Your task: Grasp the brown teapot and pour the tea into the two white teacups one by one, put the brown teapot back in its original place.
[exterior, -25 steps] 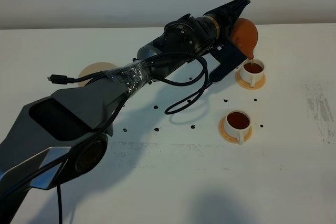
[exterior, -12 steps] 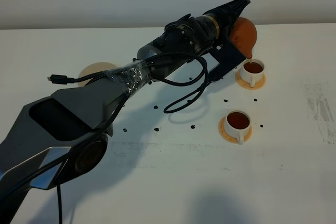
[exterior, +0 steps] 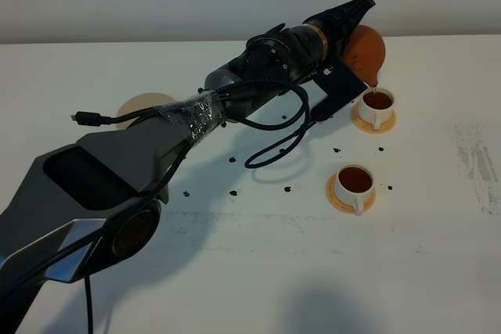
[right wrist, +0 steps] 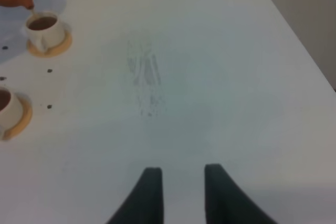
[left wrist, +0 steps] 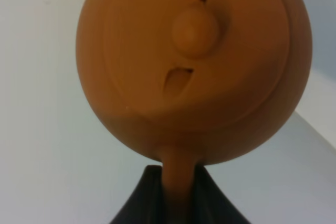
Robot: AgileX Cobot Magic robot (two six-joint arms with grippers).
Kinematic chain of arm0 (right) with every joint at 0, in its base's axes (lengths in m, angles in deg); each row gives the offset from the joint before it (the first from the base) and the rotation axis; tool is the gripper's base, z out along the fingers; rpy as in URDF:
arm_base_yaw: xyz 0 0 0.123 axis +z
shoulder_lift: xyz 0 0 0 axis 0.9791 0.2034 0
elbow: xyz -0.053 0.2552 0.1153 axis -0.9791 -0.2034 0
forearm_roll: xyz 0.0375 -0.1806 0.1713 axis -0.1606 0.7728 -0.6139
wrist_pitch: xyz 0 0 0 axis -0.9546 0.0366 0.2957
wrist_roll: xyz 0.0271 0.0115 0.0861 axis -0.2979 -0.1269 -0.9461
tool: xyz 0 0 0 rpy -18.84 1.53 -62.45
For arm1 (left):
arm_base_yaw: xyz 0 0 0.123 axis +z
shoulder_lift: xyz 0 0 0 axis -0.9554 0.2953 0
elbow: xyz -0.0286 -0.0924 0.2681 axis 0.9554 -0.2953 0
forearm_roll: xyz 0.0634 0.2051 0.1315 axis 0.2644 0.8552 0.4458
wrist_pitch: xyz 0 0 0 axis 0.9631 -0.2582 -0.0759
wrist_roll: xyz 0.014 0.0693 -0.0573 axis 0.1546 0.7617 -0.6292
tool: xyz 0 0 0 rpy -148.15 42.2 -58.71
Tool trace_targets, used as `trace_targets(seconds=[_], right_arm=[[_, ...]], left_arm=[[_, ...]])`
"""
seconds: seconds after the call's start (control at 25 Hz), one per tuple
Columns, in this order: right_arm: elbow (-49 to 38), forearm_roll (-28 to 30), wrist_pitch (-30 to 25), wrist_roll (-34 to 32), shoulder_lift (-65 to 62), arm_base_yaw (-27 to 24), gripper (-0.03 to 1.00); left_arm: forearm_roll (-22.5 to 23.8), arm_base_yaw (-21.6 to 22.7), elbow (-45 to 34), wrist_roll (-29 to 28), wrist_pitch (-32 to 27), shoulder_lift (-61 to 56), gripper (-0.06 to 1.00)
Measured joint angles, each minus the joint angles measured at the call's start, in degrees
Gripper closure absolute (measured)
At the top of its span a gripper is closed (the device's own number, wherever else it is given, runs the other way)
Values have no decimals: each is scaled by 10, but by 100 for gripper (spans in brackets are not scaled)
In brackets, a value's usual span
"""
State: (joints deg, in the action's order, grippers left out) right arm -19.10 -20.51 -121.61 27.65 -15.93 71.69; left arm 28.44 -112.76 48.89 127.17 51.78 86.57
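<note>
- Left gripper pinching the brown teapot by its handle, pot tipped spout-down over the far teacup, which holds tea.
- Near teacup full, on its orange coaster.
- Beige coaster bare, well apart.
- Right gripper empty above table; fingers look parted in the wrist view.

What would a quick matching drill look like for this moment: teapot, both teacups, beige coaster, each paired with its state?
Things:
1. round reddish-brown clay teapot
2. farther white cylindrical teacup
3. nearer white cylindrical teacup
4. round beige disc coaster

States:
A. full of tea, nothing above it
B. bare, partly behind the arm
C. tilted, held by the left tool
D. under the spout

Pairs: 1-C, 2-D, 3-A, 4-B
</note>
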Motion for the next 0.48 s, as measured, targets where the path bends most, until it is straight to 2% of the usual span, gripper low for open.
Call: trace_targets(seconds=[0.48], right_arm=[[0, 0, 0, 0, 0, 0, 75]], left_arm=[[11, 0, 0, -21, 1, 0, 86]])
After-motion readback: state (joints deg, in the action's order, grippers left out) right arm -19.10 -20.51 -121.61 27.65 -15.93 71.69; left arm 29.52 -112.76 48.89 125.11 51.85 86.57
